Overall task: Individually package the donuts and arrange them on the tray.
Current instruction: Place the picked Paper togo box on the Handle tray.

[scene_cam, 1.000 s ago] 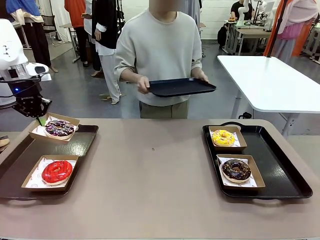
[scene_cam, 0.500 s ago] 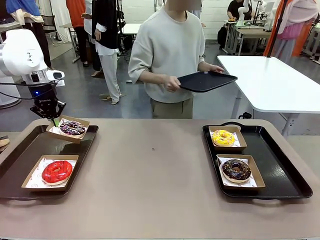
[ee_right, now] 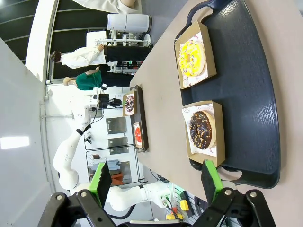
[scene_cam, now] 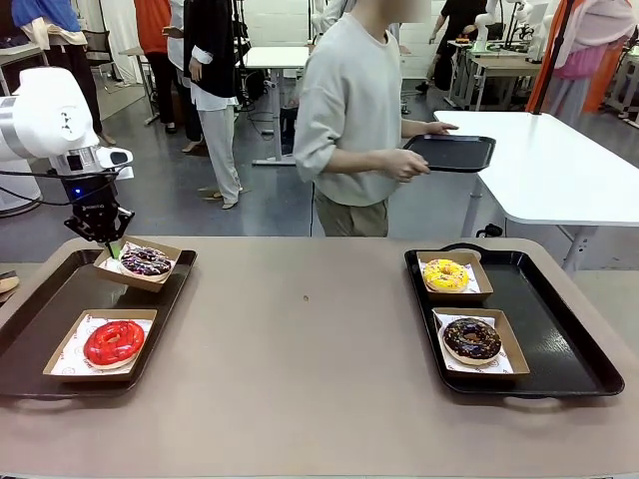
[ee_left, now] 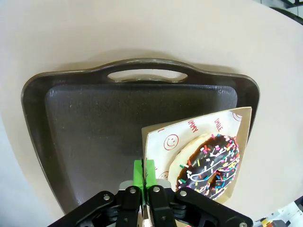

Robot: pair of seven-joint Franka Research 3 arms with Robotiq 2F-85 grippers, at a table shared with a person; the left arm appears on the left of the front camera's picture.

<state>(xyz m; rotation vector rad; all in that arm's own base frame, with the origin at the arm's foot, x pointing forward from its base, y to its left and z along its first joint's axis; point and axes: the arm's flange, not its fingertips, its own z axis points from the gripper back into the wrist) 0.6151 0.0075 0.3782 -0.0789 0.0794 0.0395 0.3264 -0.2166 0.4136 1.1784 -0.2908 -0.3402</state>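
My left gripper (scene_cam: 113,245) pinches the purple donut's box (scene_cam: 140,264) at the left tray's (scene_cam: 40,329) far corner; right gripper (ee_right: 156,182) gapes wide; all four donuts sit boxed.

Purple donut's box (scene_cam: 140,265) now lower, leveller.

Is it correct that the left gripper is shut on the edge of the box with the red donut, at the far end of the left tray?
Not quite. The left gripper is shut on the edge of the box with the purple donut, not the red one. The left wrist view shows it. The rest holds: this box is at the far end of the left tray. The red donut lies in its own box nearer the robot.
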